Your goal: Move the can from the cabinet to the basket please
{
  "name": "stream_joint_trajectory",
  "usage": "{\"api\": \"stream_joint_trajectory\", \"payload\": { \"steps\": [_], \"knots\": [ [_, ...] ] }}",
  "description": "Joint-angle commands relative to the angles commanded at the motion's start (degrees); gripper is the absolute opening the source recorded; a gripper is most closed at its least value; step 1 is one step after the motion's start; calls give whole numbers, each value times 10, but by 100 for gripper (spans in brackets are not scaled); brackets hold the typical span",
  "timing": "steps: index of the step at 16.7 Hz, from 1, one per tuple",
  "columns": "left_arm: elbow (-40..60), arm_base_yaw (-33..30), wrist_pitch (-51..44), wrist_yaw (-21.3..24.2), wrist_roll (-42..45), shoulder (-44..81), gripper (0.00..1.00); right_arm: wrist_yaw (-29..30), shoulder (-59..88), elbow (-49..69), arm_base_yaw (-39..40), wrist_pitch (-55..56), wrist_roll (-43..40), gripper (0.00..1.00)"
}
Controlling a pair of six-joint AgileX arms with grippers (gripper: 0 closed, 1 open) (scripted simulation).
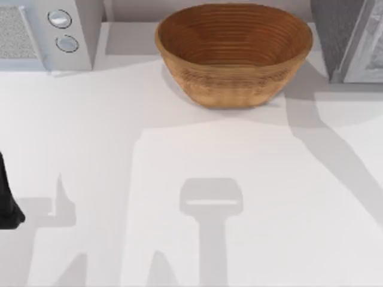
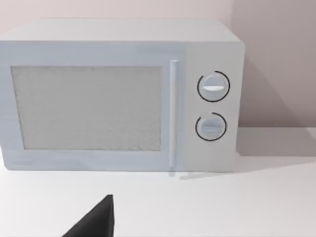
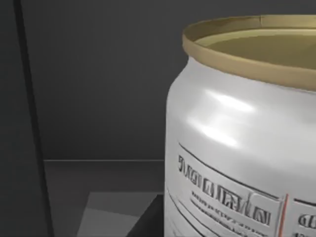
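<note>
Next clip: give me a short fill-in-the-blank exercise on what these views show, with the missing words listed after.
1. The woven basket at the back of the table holds ____.
2. In the right wrist view, the can stands upright against dark ____ walls of the cabinet.
3. The microwave in the left wrist view has ____ round knobs beside its door.
4. The can's rim is ____ in colour.

Missing words: nothing; grey; two; gold
</note>
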Motion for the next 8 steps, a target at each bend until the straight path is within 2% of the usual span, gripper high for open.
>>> {"api": "stream_joint_trajectory", "payload": {
  "steps": [8],
  "knots": [
    [0,0,0,0,0,0,100,-9,-29,-39,-9,11,0,0]
  ]
}}
